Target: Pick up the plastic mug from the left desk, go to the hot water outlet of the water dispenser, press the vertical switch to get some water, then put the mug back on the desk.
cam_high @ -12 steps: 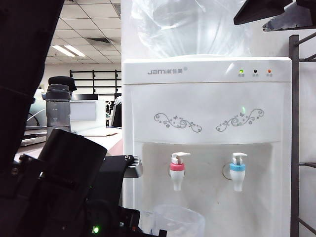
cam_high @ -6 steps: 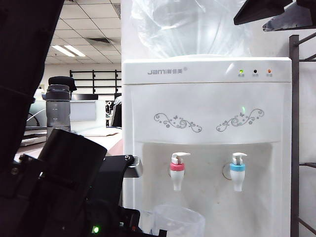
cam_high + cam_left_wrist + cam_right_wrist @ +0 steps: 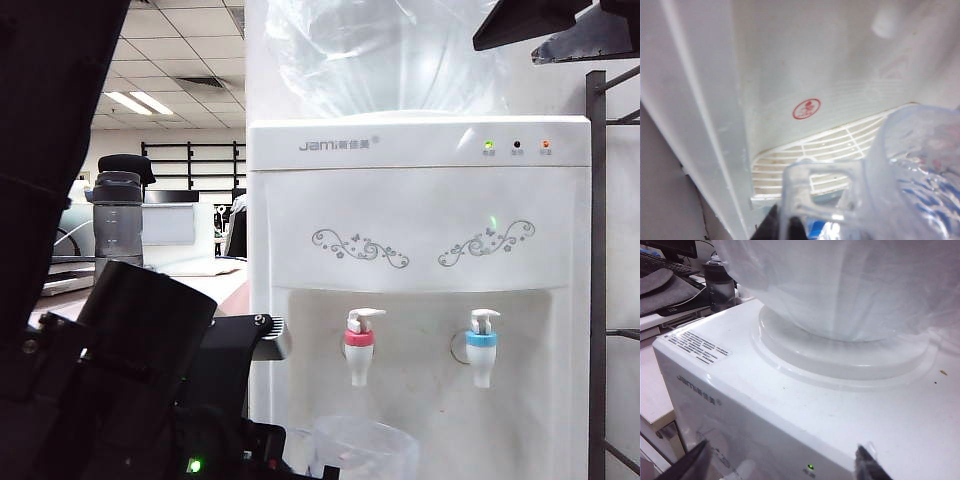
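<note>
**One clear mug held below the hot tap at the office water dispenser**

One plastic mug (image 3: 362,447), clear and wavy-walled, hangs in the recess of the water dispenser (image 3: 420,230), its rim low in the exterior view and directly under the hot water outlet (image 3: 359,345), with a gap between rim and nozzle. From the left wrist view the mug (image 3: 900,175) fills the near corner, its loop handle (image 3: 815,192) facing the camera above the white slatted drip grille (image 3: 830,150) and a small red round sticker (image 3: 806,108) on the recess wall. The left gripper (image 3: 782,227) is closed tight at the base of that handle and carries the mug; only dark finger ends show there. The vertical switch (image 3: 366,314) on the pink-red tap stands untouched, nothing near it. Just beside it, the blue-collared tap (image 3: 481,345) hangs at the same height. Above them a green indicator light (image 3: 489,145) glows on the cabinet's top panel, beneath the big clear bottle (image 3: 385,50).

The right gripper (image 3: 782,460) hovers high over the dispenser's top, jaws spread wide and holding nothing; its two dark fingertips (image 3: 690,462) frame the cabinet's front edge. The left arm's black bulk (image 3: 110,380) fills the exterior view's left side. Behind it a dark grey tumbler (image 3: 118,222) stands on the left desk (image 3: 215,285).
</note>
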`<state>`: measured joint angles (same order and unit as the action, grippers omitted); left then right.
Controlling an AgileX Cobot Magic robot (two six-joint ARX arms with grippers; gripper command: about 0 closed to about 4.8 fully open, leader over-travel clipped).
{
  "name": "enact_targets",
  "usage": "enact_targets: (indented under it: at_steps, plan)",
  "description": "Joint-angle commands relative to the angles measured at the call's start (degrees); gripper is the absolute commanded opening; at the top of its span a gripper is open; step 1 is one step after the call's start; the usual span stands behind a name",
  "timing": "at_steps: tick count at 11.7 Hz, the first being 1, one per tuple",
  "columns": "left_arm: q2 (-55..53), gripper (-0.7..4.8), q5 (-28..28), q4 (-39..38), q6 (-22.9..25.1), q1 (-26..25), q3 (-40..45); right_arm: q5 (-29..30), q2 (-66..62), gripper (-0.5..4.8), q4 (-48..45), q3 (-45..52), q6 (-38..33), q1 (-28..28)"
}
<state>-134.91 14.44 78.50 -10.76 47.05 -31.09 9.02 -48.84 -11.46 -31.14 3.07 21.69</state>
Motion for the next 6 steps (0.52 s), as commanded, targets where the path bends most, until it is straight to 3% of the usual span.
enact_targets:
  at_steps: [1, 6]
  plan:
    - [0.6, -0.05, -0.3, 4.7, -0.2, 0.1, -0.6, 0.0, 0.2, 3.73, -0.7, -0.2, 0.2, 0.0]
    - [0.6, -0.05, -0.3, 4.7, -0.2, 0.0, -4.4, 0.0, 0.2, 3.73, -0.7, -0.2, 0.2, 0.0]
